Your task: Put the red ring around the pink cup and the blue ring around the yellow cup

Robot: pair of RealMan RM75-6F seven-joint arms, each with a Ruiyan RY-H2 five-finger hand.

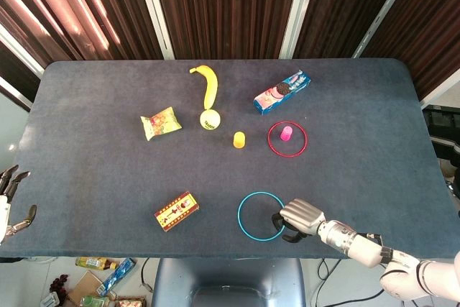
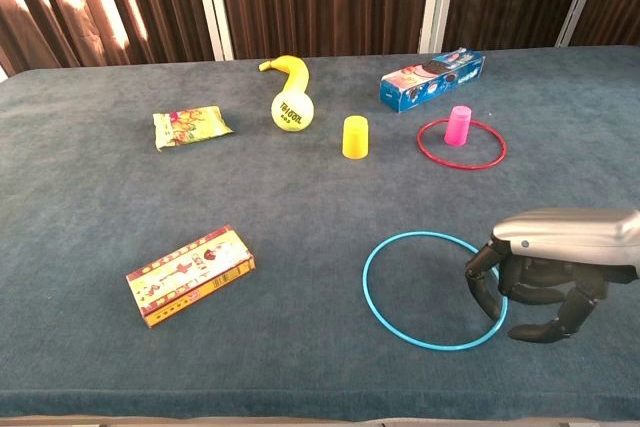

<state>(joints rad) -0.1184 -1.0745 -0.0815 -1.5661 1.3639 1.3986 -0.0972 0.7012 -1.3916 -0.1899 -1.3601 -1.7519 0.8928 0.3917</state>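
Currently the table [image 1: 86, 106] fills most of the frame. Right hand [image 2: 535, 282], lower right of the chest view, is down at table level with fingers curled and slightly apart over the right edge of the blue ring [image 2: 400, 322]; whether it grips the ring cannot be told. Left hand [image 1: 8, 203], at the lower left edge of the head view, holds nothing, fingers spread. Red ring [image 2: 490, 159], right of centre, encircles the pink cup [image 2: 459, 125]. Yellow cup [image 2: 355, 136] stands apart, left of it.
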